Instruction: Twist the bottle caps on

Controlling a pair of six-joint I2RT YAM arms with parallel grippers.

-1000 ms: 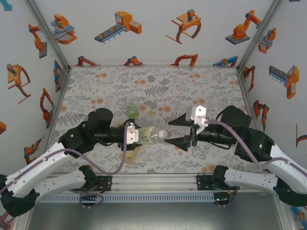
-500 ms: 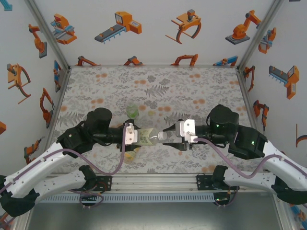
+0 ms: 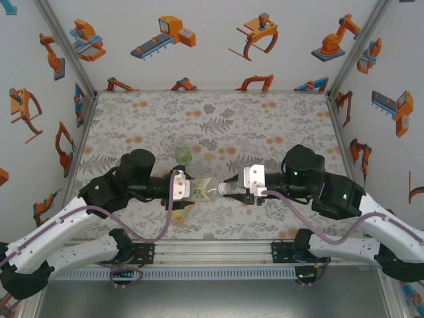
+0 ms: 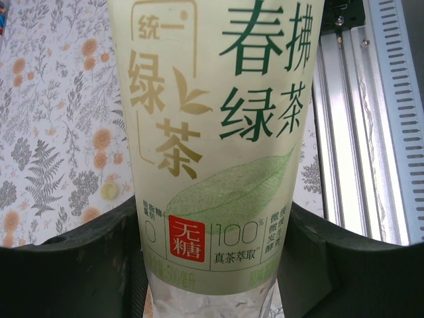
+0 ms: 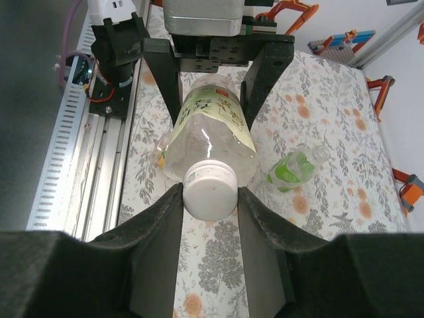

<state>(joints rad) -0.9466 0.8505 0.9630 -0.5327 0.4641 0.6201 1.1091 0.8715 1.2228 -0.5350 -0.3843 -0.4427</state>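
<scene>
Between the right end effector's [image 5: 210, 196] clenched fingers [image 5: 156, 245], the white cap [image 5: 210, 189]; clear bottle [image 5: 211, 126] in left end effector's [image 5: 212, 120] grasp.

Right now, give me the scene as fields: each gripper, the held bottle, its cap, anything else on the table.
left gripper: clamped around the green tea bottle, holding it horizontal above the table
right gripper: fingers pressed on both sides of the white cap
white cap: on the bottle's neck
small green bottle: standing on the floral tabletop, apart from both grippers
</scene>
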